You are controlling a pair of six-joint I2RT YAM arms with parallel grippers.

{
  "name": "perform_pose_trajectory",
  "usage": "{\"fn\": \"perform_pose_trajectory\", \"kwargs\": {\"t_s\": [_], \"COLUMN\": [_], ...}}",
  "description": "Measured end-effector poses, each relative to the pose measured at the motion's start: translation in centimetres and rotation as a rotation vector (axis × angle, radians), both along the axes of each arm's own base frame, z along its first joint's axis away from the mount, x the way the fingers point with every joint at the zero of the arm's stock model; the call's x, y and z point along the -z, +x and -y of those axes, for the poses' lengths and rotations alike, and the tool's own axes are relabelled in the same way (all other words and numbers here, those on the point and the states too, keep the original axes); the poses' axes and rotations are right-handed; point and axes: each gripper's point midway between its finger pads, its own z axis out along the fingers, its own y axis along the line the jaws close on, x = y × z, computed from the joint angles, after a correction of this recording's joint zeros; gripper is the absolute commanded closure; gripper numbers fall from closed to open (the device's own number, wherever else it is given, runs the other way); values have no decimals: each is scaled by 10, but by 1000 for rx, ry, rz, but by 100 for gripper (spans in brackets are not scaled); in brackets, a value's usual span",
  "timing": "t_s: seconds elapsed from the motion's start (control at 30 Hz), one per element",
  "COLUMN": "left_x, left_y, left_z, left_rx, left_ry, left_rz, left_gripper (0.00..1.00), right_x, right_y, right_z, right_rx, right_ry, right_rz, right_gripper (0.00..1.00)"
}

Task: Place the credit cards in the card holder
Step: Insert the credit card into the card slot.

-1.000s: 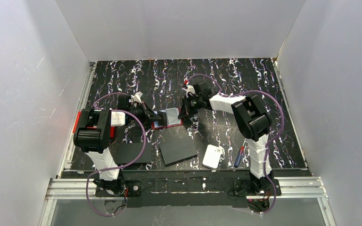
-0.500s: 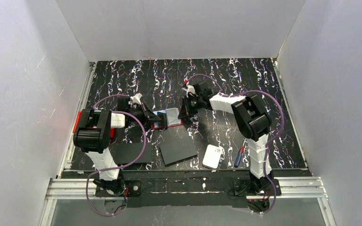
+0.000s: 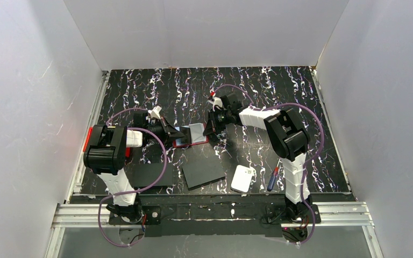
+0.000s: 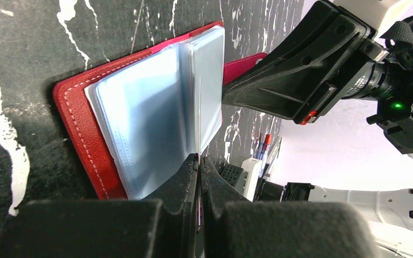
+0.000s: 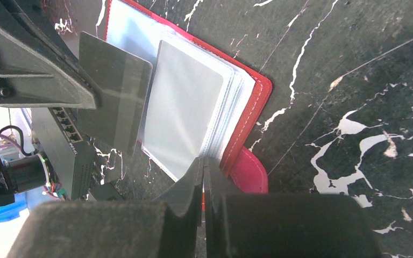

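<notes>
Clearly open card holder [image 4: 140, 118]: red cover, clear sleeves fanned.

The card holder [image 3: 189, 141] lies on the table [image 3: 258, 91] between the left gripper [image 3: 177, 133] and the right gripper [image 3: 210, 129], with a credit card [image 5: 115, 91] over it.

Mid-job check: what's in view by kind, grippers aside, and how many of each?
card holder: 1
credit card: 1
black boxes: 2
white pad: 1
blue-handled tool: 1
red bin: 1
Total: 7
</notes>
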Motion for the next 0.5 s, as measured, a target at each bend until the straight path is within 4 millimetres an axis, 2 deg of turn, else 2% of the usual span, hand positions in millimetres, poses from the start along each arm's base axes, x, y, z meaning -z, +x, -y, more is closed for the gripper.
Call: {"fn": "perform_pose_trajectory", "kwargs": {"t_s": [0.33,0.5], "left_x": [-5,3], "left_y": [2,-6], "left_z": [2,0], "left_rx": [0,-15], "left_ry": [-22,-24], "left_rz": [9,-29], "left_gripper": [100,100], "right_x": [0,0], "right_y": [0,-1], "right_z": [0,0], "right_rx": [-3,-4], "right_ry": [3,4], "right_rz": [-1,-2], "right_gripper": [93,93]}}
